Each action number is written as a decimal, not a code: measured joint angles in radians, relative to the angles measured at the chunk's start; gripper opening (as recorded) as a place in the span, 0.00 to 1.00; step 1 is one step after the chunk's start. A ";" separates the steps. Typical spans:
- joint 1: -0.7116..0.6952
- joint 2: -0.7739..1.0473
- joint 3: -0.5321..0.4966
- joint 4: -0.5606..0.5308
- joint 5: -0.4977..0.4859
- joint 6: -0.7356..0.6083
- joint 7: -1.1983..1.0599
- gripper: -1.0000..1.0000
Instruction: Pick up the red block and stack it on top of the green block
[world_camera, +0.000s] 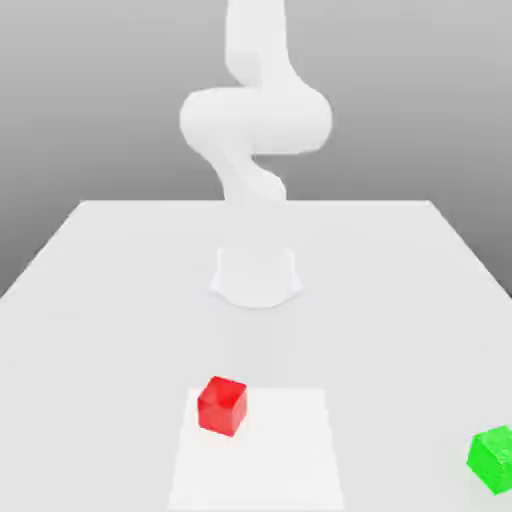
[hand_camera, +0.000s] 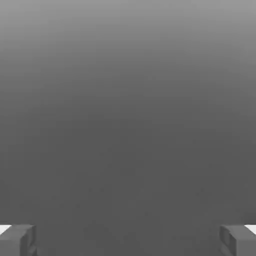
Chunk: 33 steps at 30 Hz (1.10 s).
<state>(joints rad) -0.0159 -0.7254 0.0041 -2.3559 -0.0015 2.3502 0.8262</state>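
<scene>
At both lower corners of the hand view: fingers (hand_camera: 18, 240) spread wide, released, nothing between. Beyond them, plain grey. Out on the table (world_camera: 100, 280), red block (world_camera: 222, 405) resting on a paler square patch (world_camera: 290, 450), near the exterior view's lower middle; green block (world_camera: 494, 458) well apart, at that view's right edge, partly cut off. Nothing done yet, by the look of it: reach, grasp, lift, carry, stack all left. Arm (world_camera: 255, 120) washed-out white, outline hard to read.
</scene>
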 joint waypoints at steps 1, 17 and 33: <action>-0.008 0.037 0.002 -0.026 -0.001 0.024 0.013 0.50; -0.102 0.636 -0.001 -0.442 -0.004 0.415 0.211 0.50; -0.106 0.943 -0.004 -0.444 0.001 0.668 0.226 0.00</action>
<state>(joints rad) -0.1216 0.2176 -0.0001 -2.7999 -0.0006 3.0181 1.0527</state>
